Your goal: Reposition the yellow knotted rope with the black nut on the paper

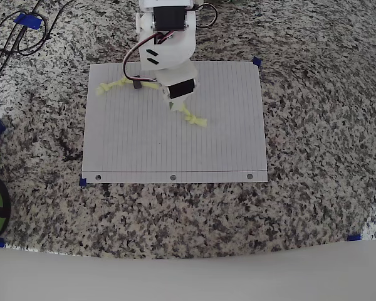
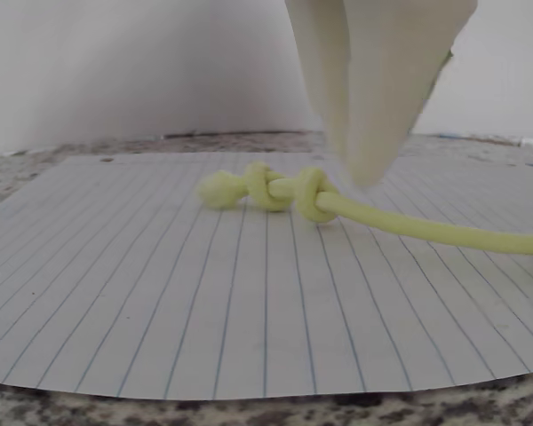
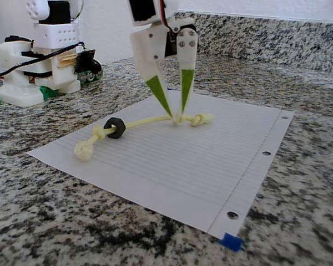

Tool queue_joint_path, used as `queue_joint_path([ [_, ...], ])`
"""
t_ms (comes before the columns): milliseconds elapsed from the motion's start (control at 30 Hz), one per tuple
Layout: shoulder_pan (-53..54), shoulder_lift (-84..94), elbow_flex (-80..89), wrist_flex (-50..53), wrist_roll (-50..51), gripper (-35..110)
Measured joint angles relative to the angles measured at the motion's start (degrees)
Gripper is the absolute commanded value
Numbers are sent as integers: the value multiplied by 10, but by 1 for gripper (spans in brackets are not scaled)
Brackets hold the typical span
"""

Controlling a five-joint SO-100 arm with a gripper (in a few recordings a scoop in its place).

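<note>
Surface: speckled granite counter (image 3: 299, 100), with the paper (image 3: 172, 172) lying flat on it.
Rope: the yellow knotted rope (image 3: 150, 119) lies across the paper, the black nut (image 3: 115, 127) near one knotted end.
Gripper: the gripper (image 3: 175, 116) points down, tips close together, at the cord beside the other knot.
</note>
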Motion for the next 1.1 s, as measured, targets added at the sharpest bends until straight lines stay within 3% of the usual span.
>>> queue_joint_path([
  [1100, -78, -14, 0, 11, 0, 0],
])
